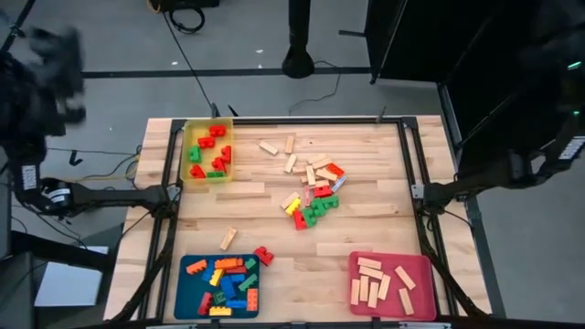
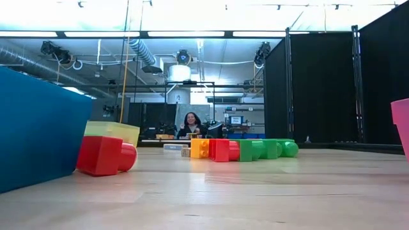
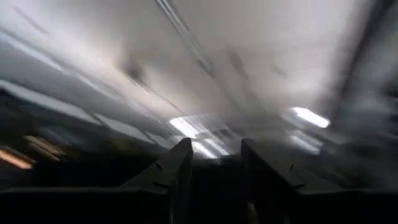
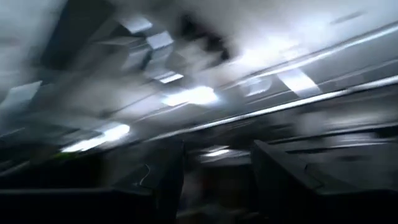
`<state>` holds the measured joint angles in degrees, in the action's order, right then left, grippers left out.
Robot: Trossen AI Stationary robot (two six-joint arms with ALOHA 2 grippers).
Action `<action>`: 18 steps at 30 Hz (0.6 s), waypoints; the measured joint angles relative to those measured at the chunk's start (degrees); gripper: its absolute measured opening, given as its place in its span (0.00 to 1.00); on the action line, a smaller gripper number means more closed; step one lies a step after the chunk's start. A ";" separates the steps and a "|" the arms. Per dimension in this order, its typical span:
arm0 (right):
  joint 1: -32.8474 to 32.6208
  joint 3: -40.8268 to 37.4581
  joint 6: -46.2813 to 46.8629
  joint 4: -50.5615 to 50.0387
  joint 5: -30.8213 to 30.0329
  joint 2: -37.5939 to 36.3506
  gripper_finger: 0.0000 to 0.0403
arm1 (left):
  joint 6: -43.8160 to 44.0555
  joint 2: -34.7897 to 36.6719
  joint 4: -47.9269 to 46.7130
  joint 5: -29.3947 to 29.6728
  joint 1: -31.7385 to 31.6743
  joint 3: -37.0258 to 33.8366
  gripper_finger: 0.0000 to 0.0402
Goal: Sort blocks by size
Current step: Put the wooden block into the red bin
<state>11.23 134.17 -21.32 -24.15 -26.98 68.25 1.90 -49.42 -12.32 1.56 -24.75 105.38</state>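
Loose blocks (image 1: 311,192), studded bricks in red, green and yellow among pale wooden bars, lie in a heap at the table's middle. One wooden bar (image 1: 228,238) and one red brick (image 1: 264,255) lie apart, nearer the front. Both arms are drawn back off the table, the left arm (image 1: 46,73) at the far left and the right arm (image 1: 562,73) at the far right. My left gripper (image 3: 214,171) and my right gripper (image 4: 217,177) point up at the ceiling. Both are open, with nothing between their fingers.
A yellow tray (image 1: 187,155) at the far left holds red and green bricks. A blue tray (image 1: 187,291) at the near left holds mixed bricks, and a pink tray (image 1: 425,274) at the near right holds wooden bars. A person (image 2: 192,122) sits in the room behind the table.
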 joint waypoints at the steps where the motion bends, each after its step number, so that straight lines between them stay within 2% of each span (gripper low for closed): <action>1: -0.30 -0.16 2.28 -2.98 3.63 0.89 0.49 | -3.64 -0.52 4.81 4.20 -0.01 0.02 0.36; 3: -0.78 -0.88 6.01 -9.12 7.66 3.28 0.49 | -12.22 -1.56 11.97 9.58 -0.02 1.03 0.36; 6: -0.83 -2.24 8.69 -20.00 7.81 7.07 0.48 | -15.36 -2.23 7.33 10.50 0.00 3.82 0.36; 10: -0.73 -4.87 14.09 -35.38 7.69 12.34 0.48 | -9.19 -4.63 -15.65 5.89 0.00 4.94 0.36; 13: -0.60 -9.77 16.48 -46.71 7.62 16.84 0.48 | -2.98 -7.70 -28.22 1.11 0.00 2.88 0.36; 15: -0.57 -14.69 19.22 -49.12 8.36 20.10 0.47 | 0.14 -9.44 -31.89 0.03 0.04 -0.53 0.36; 18: -0.59 -22.46 18.95 -47.92 12.06 23.50 0.47 | 2.70 -11.27 -28.28 -1.24 1.01 -8.70 0.36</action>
<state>10.65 111.71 -2.37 -72.06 -14.92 91.76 4.60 -60.69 -40.60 0.32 -23.75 96.69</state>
